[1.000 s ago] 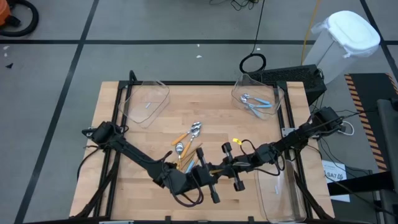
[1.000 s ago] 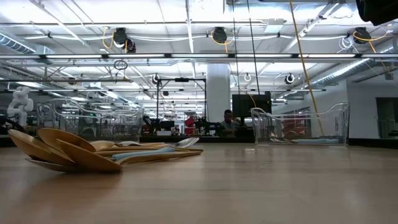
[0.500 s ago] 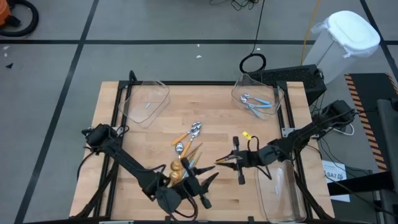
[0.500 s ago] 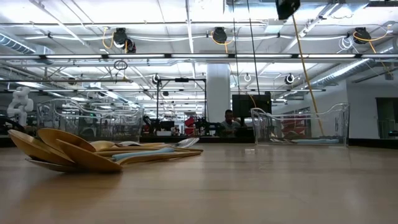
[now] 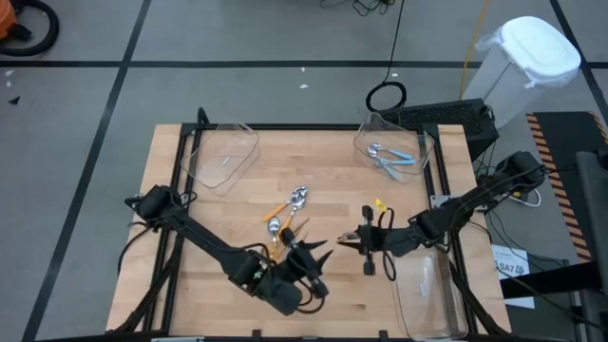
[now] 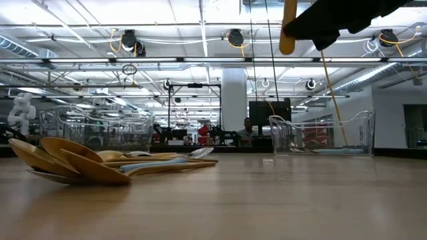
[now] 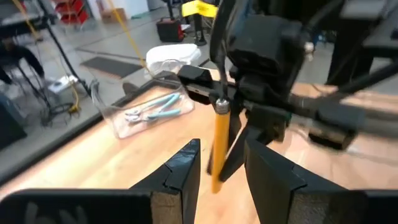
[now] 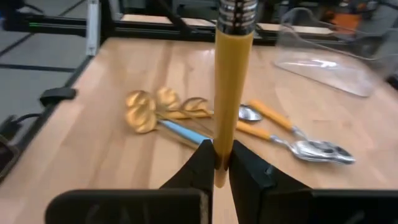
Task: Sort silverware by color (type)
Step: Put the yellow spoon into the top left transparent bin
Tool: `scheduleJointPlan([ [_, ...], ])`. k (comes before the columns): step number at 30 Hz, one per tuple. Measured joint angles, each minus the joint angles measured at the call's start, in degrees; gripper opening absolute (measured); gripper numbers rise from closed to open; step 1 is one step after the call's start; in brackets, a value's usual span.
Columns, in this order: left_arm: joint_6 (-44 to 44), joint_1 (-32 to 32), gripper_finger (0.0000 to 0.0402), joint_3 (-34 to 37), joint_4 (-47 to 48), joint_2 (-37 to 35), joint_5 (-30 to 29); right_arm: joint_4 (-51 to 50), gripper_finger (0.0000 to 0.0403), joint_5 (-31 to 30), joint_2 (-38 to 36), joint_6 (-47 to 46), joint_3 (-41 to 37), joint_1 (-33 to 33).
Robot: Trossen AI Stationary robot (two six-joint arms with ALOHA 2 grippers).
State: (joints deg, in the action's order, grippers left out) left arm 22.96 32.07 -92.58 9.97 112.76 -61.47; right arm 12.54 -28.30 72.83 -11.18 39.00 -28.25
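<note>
Now handed over: right gripper (image 8: 219, 163) pinches the orange-handled spoon (image 8: 224, 93); left gripper (image 7: 221, 163), spread empty, has let go.

Wooden butcher-block table (image 5: 228, 204) seen from above. 3 clear plastic bins sit on it:
- Bin 1 (image 5: 237, 130) is at the upper-left corner.
- Bin 2 (image 5: 421, 142) is at the upper-right corner and holds the light-blue-handled silver spoons (image 5: 391, 160).
- Bin 3 (image 5: 429, 296) is at the lower-right edge.

The mixed pile of gold, orange-handled and blue-handled spoons (image 5: 285, 220) lies at table centre, between bins 1 and 3.

The right gripper (image 5: 344, 240), right of the pile and above the table, pinches a yellow-orange spoon handle (image 8: 224, 93) upright. The left gripper (image 5: 316, 258), fingers spread, is just beside it, below the pile.
</note>
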Motion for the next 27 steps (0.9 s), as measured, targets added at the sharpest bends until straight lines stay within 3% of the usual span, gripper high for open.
scheduleJointPlan([
  [5,1.65,-0.87,0.0124,0.01,-3.57,3.87,-0.93,0.1,0.0022,-2.03,0.26,0.14,0.0,0.02],
  [11,-0.03,-1.09,0.0132,0.06,-7.61,7.42,-7.96,-0.35,0.0024,-3.69,0.88,0.48,0.02,0.02],
  [22,3.51,-1.96,0.0269,0.05,-10.49,7.9,-8.55,0.05,0.0026,-4.48,2.41,0.96,0.0,0.11],
  [27,2.26,-2.71,0.0293,0.04,-12.13,10.07,-8.64,0.95,0.0026,-4.76,2.43,1.35,0.0,0.11],
])
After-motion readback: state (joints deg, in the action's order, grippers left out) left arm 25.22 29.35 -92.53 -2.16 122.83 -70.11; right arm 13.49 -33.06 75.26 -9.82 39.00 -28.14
